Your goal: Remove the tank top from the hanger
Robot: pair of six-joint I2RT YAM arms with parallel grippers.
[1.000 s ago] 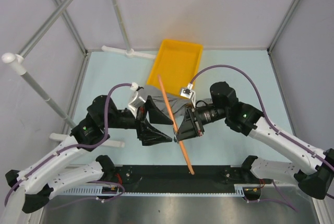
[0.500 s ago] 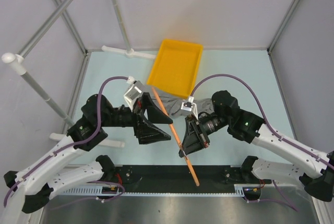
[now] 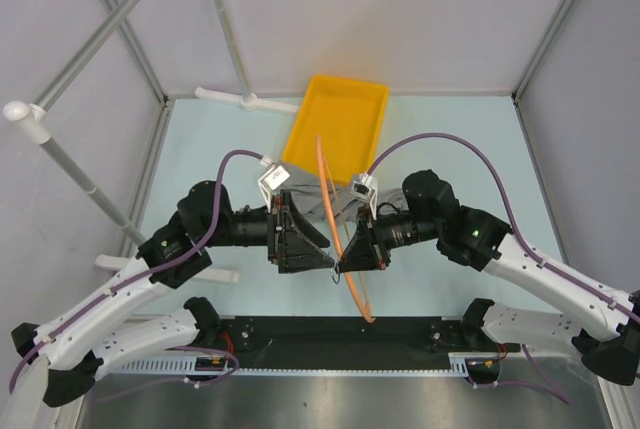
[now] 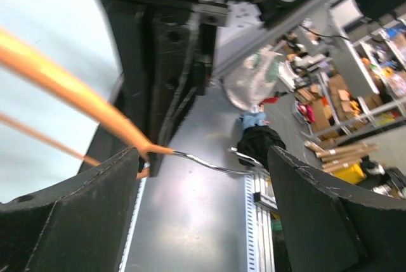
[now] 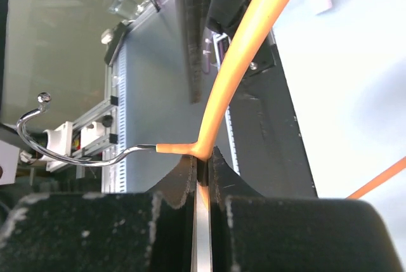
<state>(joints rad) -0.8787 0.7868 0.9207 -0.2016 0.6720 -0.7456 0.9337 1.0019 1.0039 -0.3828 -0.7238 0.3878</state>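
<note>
Orange hanger (image 5: 231, 63) sits pinched at its neck by the right claw (image 5: 202, 177), facing the spread left claw (image 4: 203, 155).

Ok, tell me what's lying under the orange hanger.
Under the hanger: the yellow tray at its far end, then a sliver of grey, likely the tank top, on the table. The left claw and right claw cover the middle, and the near end is over bare table.

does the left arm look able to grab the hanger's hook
Probably yes. The left hand is open, and its wrist view shows the metal hook across the gap between its fingers with nothing in front. The right hand is shut on the hanger beside the hook, so room is tight.
</note>
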